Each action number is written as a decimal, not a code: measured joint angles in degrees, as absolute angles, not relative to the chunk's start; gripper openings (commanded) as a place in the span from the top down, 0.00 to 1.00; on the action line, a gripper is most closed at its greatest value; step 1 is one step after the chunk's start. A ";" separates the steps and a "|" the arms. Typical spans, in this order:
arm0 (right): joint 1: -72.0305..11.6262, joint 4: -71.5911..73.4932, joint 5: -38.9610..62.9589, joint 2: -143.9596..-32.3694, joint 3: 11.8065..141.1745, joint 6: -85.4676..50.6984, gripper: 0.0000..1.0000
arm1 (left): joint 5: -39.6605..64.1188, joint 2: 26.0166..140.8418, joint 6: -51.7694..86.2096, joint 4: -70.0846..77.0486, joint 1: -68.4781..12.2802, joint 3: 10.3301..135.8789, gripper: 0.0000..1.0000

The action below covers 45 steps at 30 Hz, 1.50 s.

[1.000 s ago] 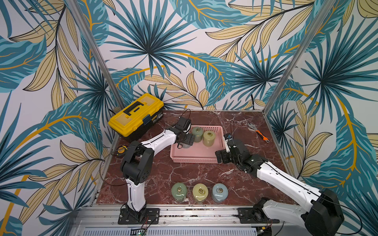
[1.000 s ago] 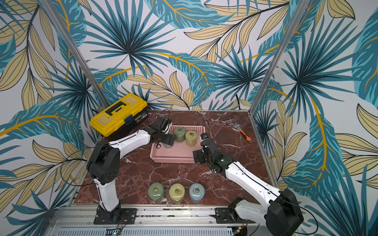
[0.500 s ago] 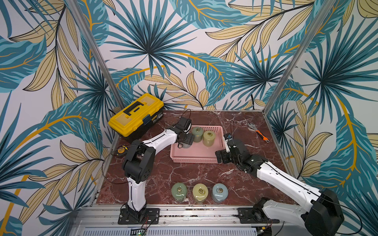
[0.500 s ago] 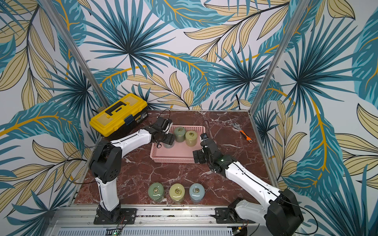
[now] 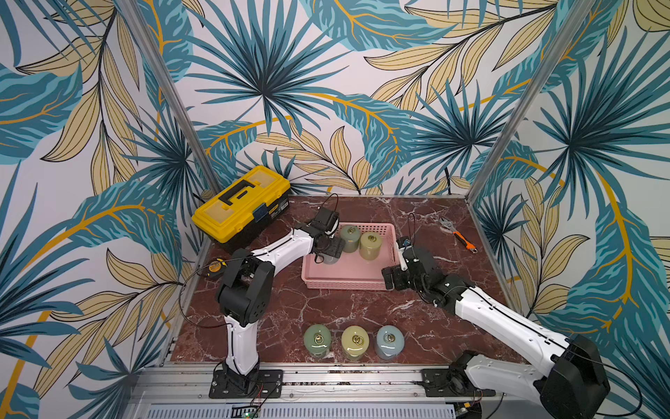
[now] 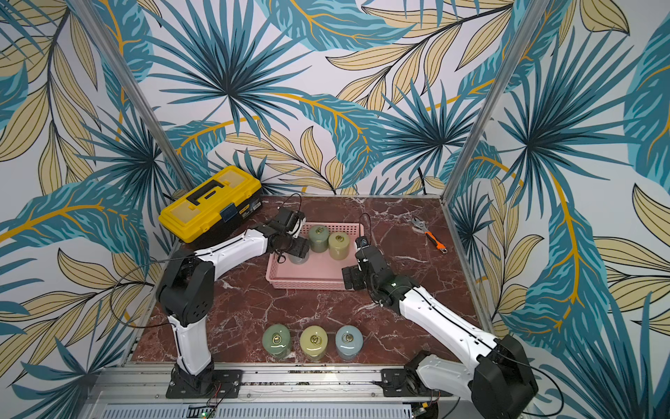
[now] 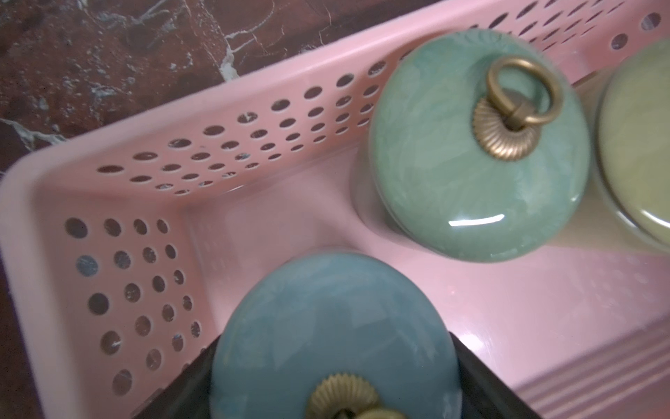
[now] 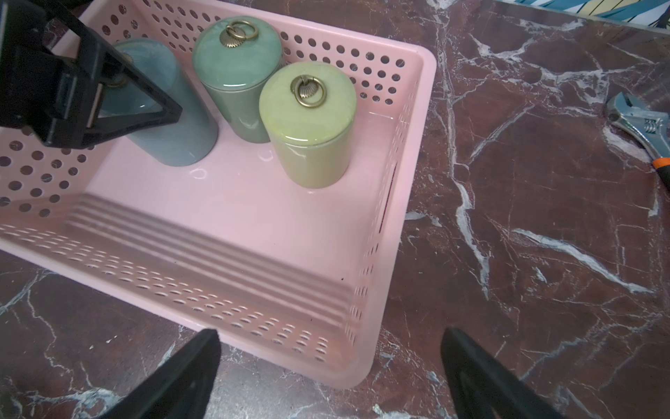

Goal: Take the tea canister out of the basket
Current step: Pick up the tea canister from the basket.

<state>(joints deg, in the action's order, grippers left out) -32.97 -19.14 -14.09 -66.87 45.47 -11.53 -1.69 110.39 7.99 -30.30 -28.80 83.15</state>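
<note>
red marble tabletop (image 5: 326, 308) is carrying the pink basket (image 5: 348, 282). the left gripper (image 5: 331, 248) is clamping its fingers around the blue tea canister (image 8: 174, 138), which is tilted inside the basket at its left end. the right gripper (image 8: 330, 337) is hovering just beside the basket's near corner, fingers spread wide.

**Blue canister inside pink basket**

Blue-grey glazed tea canister (image 8: 177, 123), brass ring on its lid, leans at a tilt in the pink basket (image 8: 224, 290), close to its left wall. It sits between the L tool (image 7: 333, 377) fingers, which grip its sides. The basket (perforated walls, solid floor) sits flat mid-desk (image 5: 326, 304).
</note>
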 measured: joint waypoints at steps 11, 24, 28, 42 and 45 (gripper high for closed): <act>-32.97 -19.11 -15.22 -66.85 45.32 -11.53 0.01 | -0.47 103.42 8.14 -33.26 -28.97 83.15 0.52; -32.97 -19.09 -16.91 -65.34 44.56 -11.55 0.01 | -0.21 95.15 8.12 -36.67 -30.85 81.76 0.53; -32.97 -19.05 -17.56 -64.34 44.23 -11.55 0.01 | -0.21 92.40 8.14 -38.06 -31.62 80.73 0.53; -32.97 -18.63 -19.14 -63.18 43.62 -11.62 0.01 | -0.30 84.82 8.93 -39.70 -36.42 76.25 0.54; -32.97 -18.44 -19.53 -62.76 43.48 -11.75 0.01 | -0.64 83.18 9.52 -40.05 -38.09 75.00 0.54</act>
<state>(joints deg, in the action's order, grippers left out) -32.97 -18.44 -19.53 -62.76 43.48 -11.75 -0.64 83.18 9.52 -40.05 -38.09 75.00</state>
